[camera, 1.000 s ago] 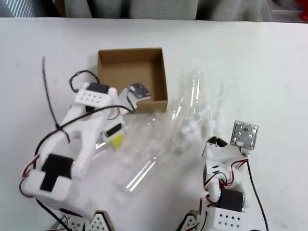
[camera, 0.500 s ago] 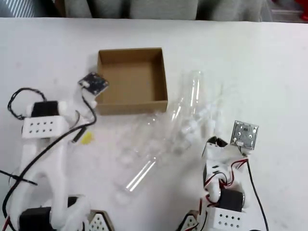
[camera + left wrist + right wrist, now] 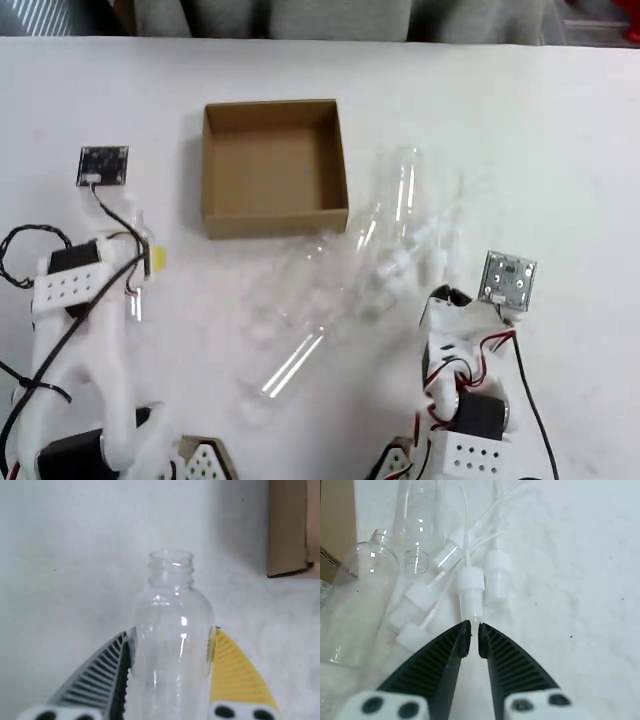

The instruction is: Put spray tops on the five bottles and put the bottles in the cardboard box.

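Left arm (image 3: 75,290) bent up at the left side of the desk (image 3: 520,120), left of the box (image 3: 272,222); left pincer (image 3: 171,634) clamps a clear bottle (image 3: 172,600) by the body, its open neck pointing out past the tips; right arm (image 3: 462,385) folded low by the near edge; right pincer (image 3: 470,631) nearly closed, a slit between the tips, set at the end of a spray top (image 3: 471,586) in the loose pile, beside other bottles (image 3: 355,605) lying on the desk.
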{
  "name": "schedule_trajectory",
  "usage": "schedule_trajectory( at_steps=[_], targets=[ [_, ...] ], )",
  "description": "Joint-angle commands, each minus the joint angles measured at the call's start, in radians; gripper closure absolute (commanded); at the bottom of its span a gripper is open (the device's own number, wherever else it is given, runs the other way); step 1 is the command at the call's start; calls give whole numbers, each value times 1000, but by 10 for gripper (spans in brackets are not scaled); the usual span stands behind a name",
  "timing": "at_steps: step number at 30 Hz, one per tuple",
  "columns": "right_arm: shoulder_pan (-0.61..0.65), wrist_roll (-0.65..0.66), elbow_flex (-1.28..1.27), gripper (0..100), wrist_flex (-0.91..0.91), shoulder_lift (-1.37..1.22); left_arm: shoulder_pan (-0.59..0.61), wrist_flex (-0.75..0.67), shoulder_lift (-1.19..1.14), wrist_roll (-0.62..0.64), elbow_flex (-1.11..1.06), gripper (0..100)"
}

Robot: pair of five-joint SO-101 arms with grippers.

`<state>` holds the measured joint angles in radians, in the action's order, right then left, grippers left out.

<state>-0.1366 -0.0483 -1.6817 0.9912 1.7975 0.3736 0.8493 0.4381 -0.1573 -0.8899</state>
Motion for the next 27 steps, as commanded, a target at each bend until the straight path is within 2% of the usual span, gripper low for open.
schedule_trajectory(
  at_steps=[1,6,9,13,18,23,27],
  targets=[
    [-1,0,-8,981,10,4,7,-25,-27,23,34,880],
    [-1,0,-8,981,10,4,7,98,-272,23,216,800],
    [-1,0,-8,981,10,4,7,157,-417,23,336,789],
    [-1,0,-8,981,10,4,5,166,-547,23,439,789],
    [-1,0,-8,981,10,4,-21,209,-570,21,470,768],
    [-1,0,-8,981,10,4,-24,212,-552,34,463,637],
    [-1,0,-8,981,10,4,-24,207,-550,71,473,645]
  ],
)
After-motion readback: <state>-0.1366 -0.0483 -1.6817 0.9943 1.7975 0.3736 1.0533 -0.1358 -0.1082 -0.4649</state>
